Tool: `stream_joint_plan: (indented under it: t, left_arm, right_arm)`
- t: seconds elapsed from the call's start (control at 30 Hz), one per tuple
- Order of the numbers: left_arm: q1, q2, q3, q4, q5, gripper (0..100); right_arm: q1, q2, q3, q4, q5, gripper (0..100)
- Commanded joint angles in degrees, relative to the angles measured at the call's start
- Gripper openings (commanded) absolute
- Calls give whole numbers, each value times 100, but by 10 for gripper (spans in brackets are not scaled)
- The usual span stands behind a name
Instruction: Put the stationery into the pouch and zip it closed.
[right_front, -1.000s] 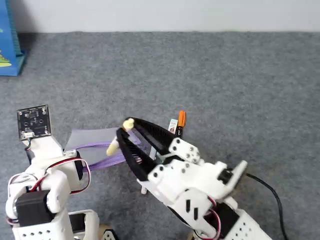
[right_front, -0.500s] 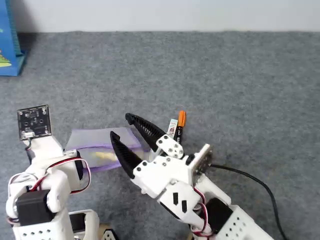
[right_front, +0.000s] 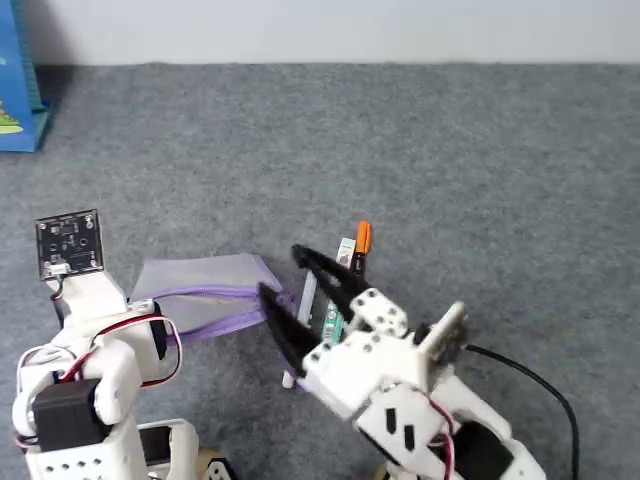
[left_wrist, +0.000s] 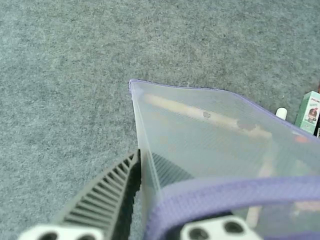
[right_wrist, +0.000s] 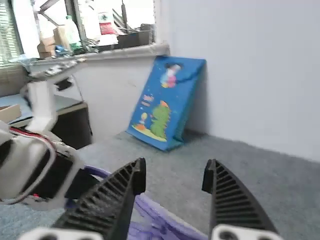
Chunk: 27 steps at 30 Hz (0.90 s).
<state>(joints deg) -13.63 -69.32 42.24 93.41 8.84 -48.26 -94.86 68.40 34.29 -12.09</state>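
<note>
A translucent purple pouch (right_front: 205, 285) lies on the grey carpet, its zipper edge open. My left gripper (right_front: 158, 312) is shut on the pouch's near corner; in the left wrist view the left gripper (left_wrist: 142, 172) pinches the pouch wall (left_wrist: 210, 145), and a cream stick (left_wrist: 200, 115) lies inside. My right gripper (right_front: 280, 272) hangs open and holds nothing, just right of the pouch mouth. Beside it lie a white pen (right_front: 305, 298), a green-and-white box (right_front: 332, 322) and an orange marker (right_front: 362, 240). The right gripper (right_wrist: 175, 167) also appears in its own wrist view, jaws wide apart.
A blue gift bag (right_front: 18, 75) leans at the far left corner against the white wall (right_front: 330, 30); the same blue gift bag (right_wrist: 167, 102) shows in the right wrist view. Bare grey carpet (right_front: 450, 150) stretches behind and to the right.
One second ago the right gripper held the cream stick over the pouch mouth. It let the stick go into the pouch, then drew back to the right, staying open. The left arm kept still.
</note>
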Motion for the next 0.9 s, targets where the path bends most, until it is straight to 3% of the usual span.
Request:
stream_joint_plan:
  t: [0.0, 0.13, 0.3, 0.87]
  left_arm:
    - [9, 114, 4, 26, 70, 13]
    - [9, 114, 4, 26, 70, 13]
    - [9, 114, 4, 26, 70, 13]
    - [0, 123, 4, 26, 70, 13]
  right_arm:
    - [831, 84, -360, 796, -563, 194]
    - [1534, 637, -352, 1596, -914, 194]
    - [1859, 1965, -404, 1771, -932, 194]
    - [2993, 7363, -2470, 444, -923, 194]
